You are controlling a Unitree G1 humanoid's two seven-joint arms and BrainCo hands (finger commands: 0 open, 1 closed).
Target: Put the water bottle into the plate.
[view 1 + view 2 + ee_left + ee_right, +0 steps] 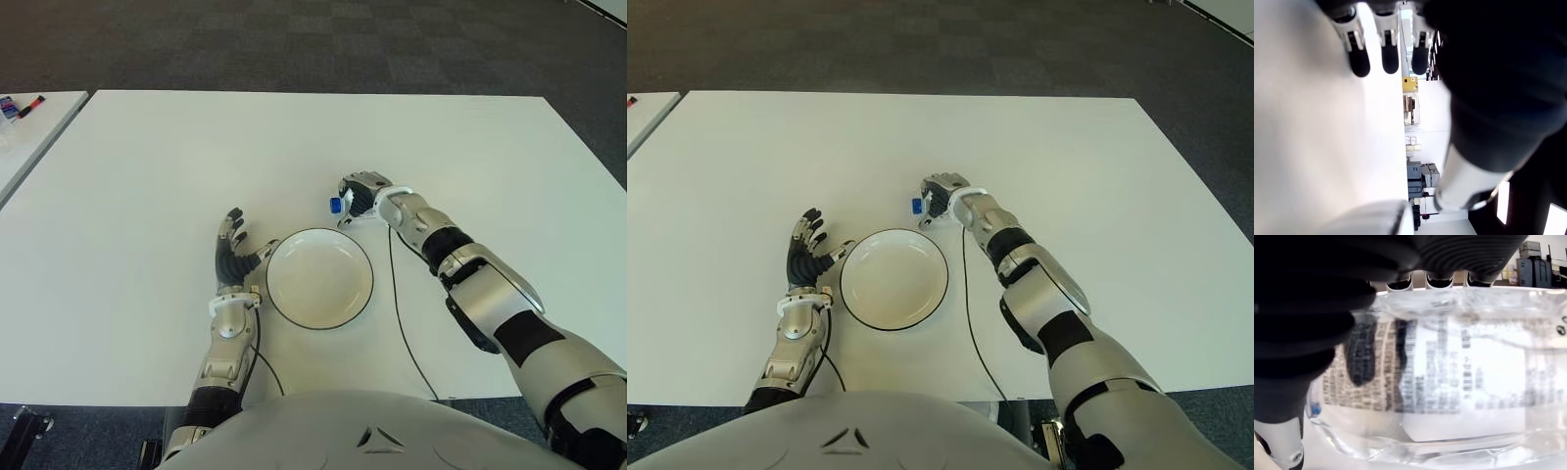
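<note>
A clear water bottle [1449, 377] with a printed label and a blue cap [335, 205] is in my right hand [364, 196], whose fingers are curled around it. The hand with the bottle shows just behind the far right rim of the white plate [319, 278], which has a dark rim and sits on the white table [176, 157]. In the eye views only the cap sticks out of the fist, pointing left. My left hand [233, 251] shows by the plate's left rim with fingers spread and nothing in it.
A thin black cable [404, 333] runs over the table to the right of the plate. A second white table [29, 132] with small items [18, 106] stands at the far left. Dark carpet [323, 44] lies beyond the table's far edge.
</note>
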